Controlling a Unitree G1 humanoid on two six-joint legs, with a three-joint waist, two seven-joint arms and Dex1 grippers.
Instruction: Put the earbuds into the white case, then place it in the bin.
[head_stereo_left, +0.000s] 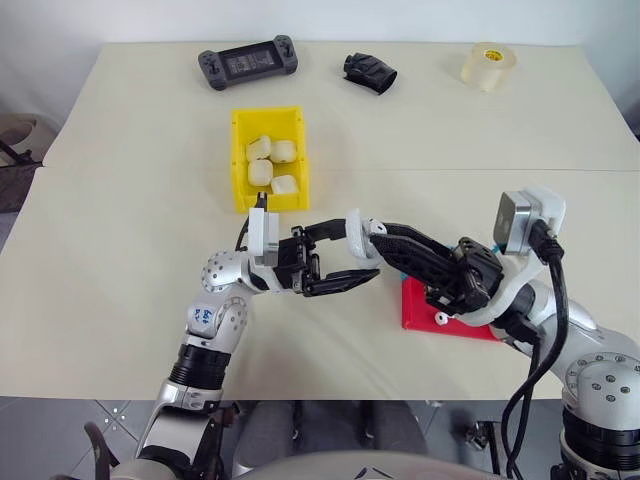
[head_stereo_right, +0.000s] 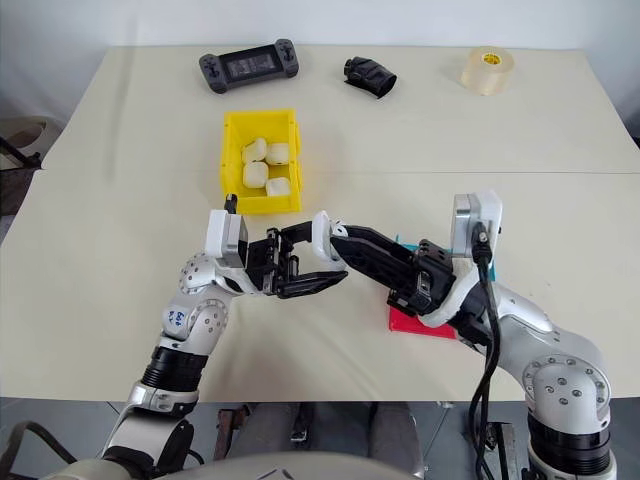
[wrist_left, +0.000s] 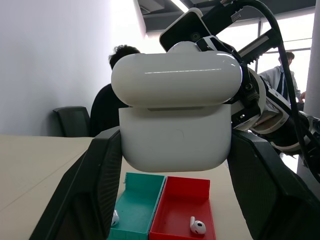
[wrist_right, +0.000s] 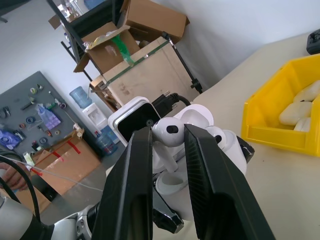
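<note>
The left gripper (head_stereo_left: 340, 262) clamps the white case (wrist_left: 176, 117) lid-up, so the right gripper (wrist_right: 167, 145), pinching an earbud (wrist_right: 169, 131) just above it, can seat it. The bin (head_stereo_left: 240, 170) waits beyond them.

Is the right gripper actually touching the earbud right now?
Touching. The right wrist view shows the earbud pinched between the right gripper's two fingers, above the white case.
</note>
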